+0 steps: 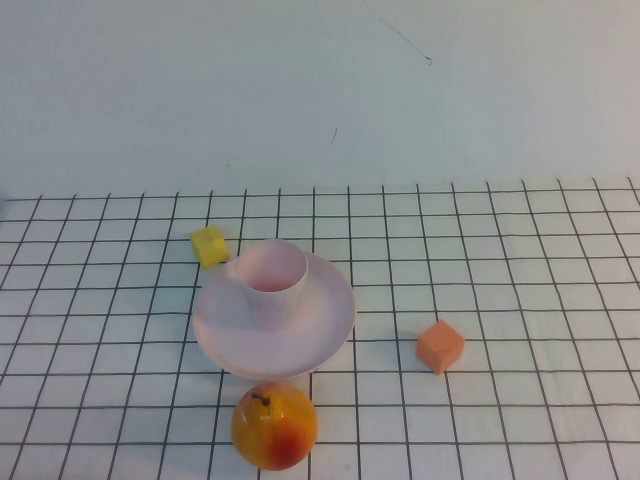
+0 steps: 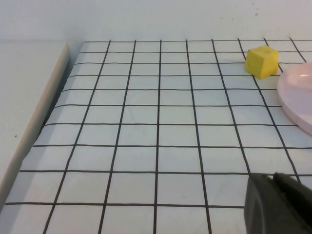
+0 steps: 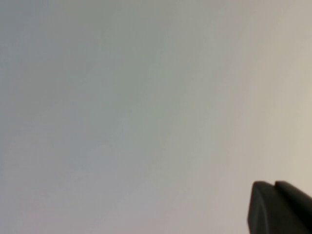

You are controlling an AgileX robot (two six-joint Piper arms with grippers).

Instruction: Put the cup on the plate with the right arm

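Black right gripper [image 3: 280, 207] faces blank wall, jaws closed on nothing; left gripper [image 2: 278, 204] hovers low, jaws shut and empty. Cup [image 1: 270, 280] stands on plate [image 1: 320, 325]; yellow block [image 1: 209, 245] at ten o'clock, fruit [image 1: 274, 427] at six, orange block [image 1: 440, 346] at three.

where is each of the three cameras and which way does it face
High: raised on the robot's side, angled down at the gridded table with the cup on the plate; no arm shows.
Left wrist: low over the table, facing the yellow block; left gripper at the corner.
Right wrist: faces a blank pale surface; right gripper, shut.
Shared: high and left wrist both show block and plate.
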